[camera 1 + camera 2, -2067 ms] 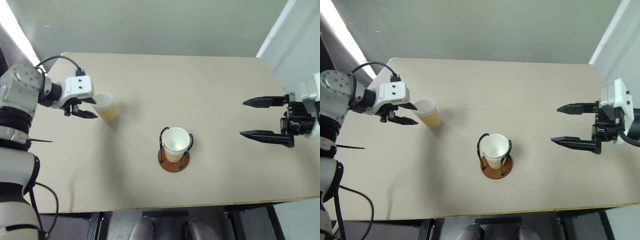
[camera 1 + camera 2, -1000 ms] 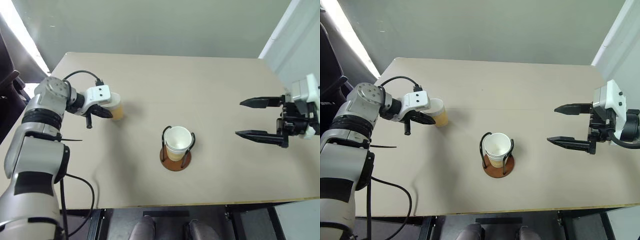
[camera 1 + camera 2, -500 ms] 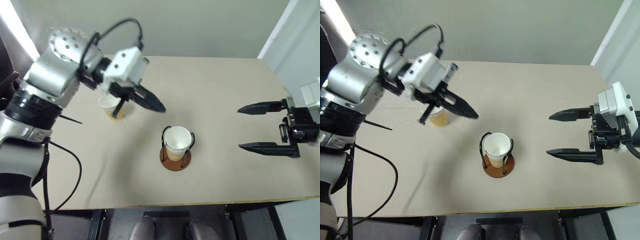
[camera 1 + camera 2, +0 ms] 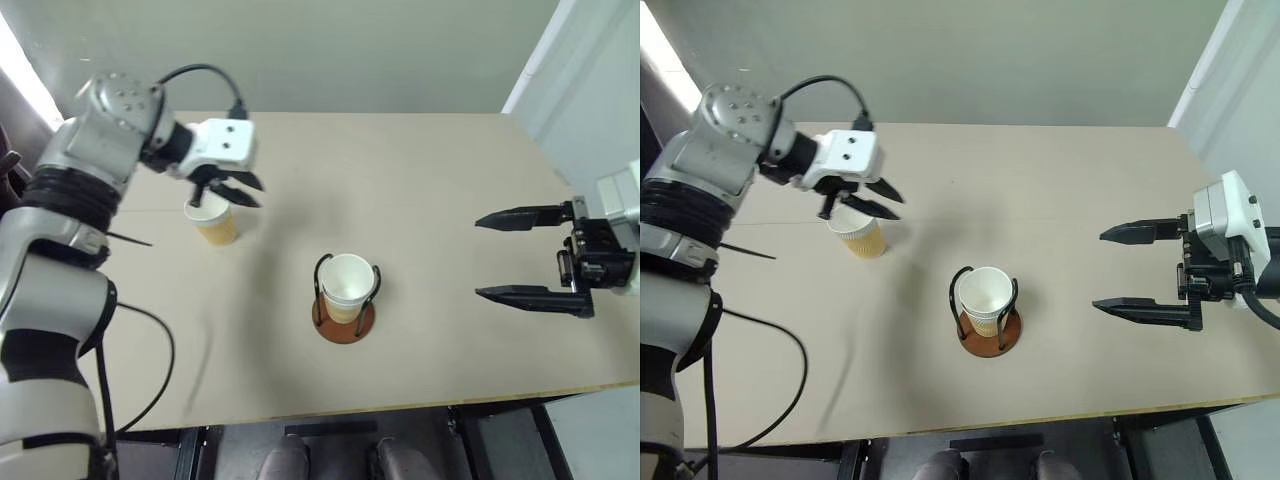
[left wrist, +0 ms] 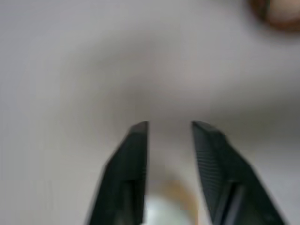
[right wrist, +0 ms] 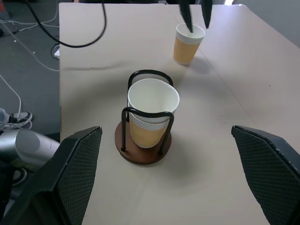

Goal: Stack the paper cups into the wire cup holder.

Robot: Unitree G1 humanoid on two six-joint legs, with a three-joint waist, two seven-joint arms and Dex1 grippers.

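1. Wire cup holder (image 4: 983, 322) sits roughly mid-table on the beige table (image 4: 1060, 210), a bit toward the near edge. Reddish-brown wooden disc base w/ two black wire loops standing upright.
2. Paper cups (image 4: 986, 297) are nested inside the holder, upright, white inside facing up, tan-orange wall showing between the loops. Can't tell how many are in the nest, looks like at least two from the right wrist view.
3. One loose paper cup (image 4: 858, 232) stands upright on the table over on the robot's left, well apart from the holder, towards the far side.
4. Left gripper (image 4: 876, 199) hangs above that loose cup's rim, pointing down and to the right. Fingers are parted and not on the cup, nothing between them. The left wrist view shows the two black fingers w/ a gap and the cup blurry below.
5. Right gripper (image 4: 1124, 268) is off at the right side of the table, well away from the holder, fingers spread wide, empty, pointing left toward the holder.
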